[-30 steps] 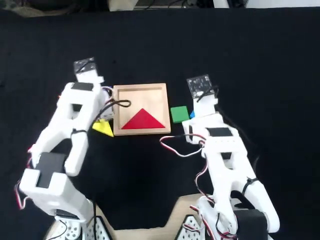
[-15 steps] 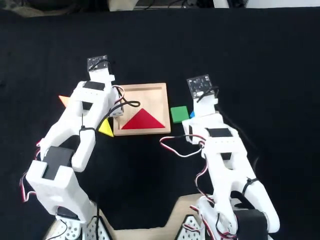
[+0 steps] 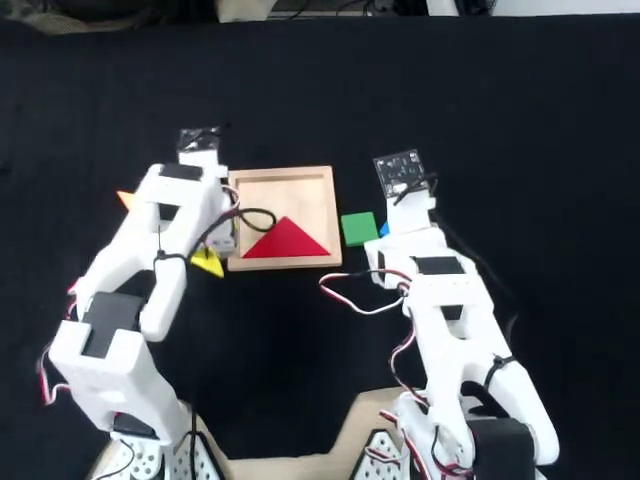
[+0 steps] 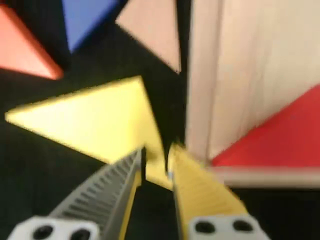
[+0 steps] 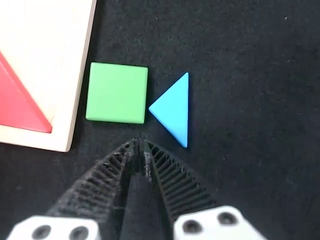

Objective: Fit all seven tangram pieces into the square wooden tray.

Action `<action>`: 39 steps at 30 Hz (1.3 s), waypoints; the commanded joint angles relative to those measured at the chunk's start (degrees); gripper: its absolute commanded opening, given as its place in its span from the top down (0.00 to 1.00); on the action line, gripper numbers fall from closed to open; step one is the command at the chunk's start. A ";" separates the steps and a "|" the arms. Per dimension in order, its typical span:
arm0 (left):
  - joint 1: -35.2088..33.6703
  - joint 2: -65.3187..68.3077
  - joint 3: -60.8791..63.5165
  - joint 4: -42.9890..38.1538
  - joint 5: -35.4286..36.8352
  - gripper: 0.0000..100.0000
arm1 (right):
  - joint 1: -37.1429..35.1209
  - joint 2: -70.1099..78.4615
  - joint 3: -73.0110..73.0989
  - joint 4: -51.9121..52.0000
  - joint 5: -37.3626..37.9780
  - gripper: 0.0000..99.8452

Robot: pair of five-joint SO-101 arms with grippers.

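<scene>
The square wooden tray (image 3: 300,185) holds a red triangle (image 3: 286,240) along its near edge. In the left wrist view my left gripper (image 4: 157,161) is closed on the corner of the yellow triangle (image 4: 95,125), right beside the tray's wall (image 4: 200,100). From above, the yellow triangle (image 3: 207,262) lies just off the tray's near left corner, under the left arm. My right gripper (image 5: 139,149) is shut and empty, hovering just short of the green square (image 5: 117,92) and the light blue triangle (image 5: 174,109), both right of the tray (image 5: 55,75).
An orange triangle (image 4: 25,50), a dark blue piece (image 4: 85,15) and a pale pink piece (image 4: 152,30) lie on the black cloth left of the tray. The orange triangle (image 3: 125,198) peeks out beside the left arm.
The left arm swung towards the tray's left edge and settled lower; the yellow triangle turned and slid slightly nearer. The right arm kept still.
</scene>
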 commanded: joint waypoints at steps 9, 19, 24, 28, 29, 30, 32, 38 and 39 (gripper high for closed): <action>-8.48 -0.44 1.19 11.78 -17.85 0.90 | -2.11 -1.80 0.75 -1.14 0.00 0.99; -19.38 -16.88 1.89 15.91 -22.15 0.90 | -2.02 -1.80 0.66 -1.14 0.00 0.99; -17.27 -29.10 9.10 7.12 -3.34 0.89 | -2.02 -1.80 0.57 -1.23 0.00 0.99; -10.24 -34.46 18.33 -1.49 -1.23 0.89 | -1.93 -1.80 0.84 -1.23 0.00 0.99; -8.75 -35.43 19.74 -2.29 -1.23 0.88 | -1.93 -1.80 0.84 -1.23 0.00 0.99; -7.69 -36.57 20.53 -2.37 -0.70 0.85 | -1.93 -1.80 0.84 -1.23 0.00 0.99; -7.25 -38.77 21.14 -2.11 3.87 0.78 | -1.93 -1.80 0.84 -1.23 0.00 0.99; -6.81 -42.20 21.49 -2.11 5.01 0.73 | -2.02 -1.80 0.66 -1.23 0.00 0.99; -6.99 -42.02 21.85 -2.20 5.63 0.74 | -2.02 -1.80 0.66 -1.23 0.00 0.99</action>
